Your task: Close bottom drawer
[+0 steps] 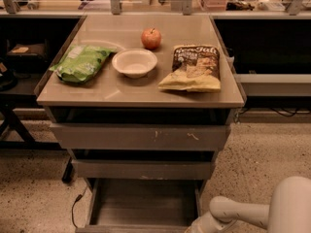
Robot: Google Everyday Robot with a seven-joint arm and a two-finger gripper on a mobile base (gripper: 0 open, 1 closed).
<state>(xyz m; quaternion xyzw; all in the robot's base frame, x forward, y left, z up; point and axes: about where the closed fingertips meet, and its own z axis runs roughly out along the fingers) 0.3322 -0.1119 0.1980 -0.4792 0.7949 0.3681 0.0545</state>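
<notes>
The bottom drawer (pixel 142 204) is the lowest of three grey-brown drawers under the table. It is pulled far out, so its shallow empty tray shows, and its front runs along the bottom edge of the view. My pale arm (pixel 228 212) comes in at the bottom right and reaches down next to the drawer's front right corner. The gripper is below the bottom edge of the view, out of sight.
The middle drawer front (pixel 141 169) and the scratched top drawer front (pixel 141 137) stick out a little. On the tabletop (pixel 107 89) lie a green bag (pixel 80 62), a white bowl (pixel 134 62), an apple (pixel 151 38) and a chip bag (pixel 193 68). A cable (pixel 74 208) lies on the speckled floor at the left.
</notes>
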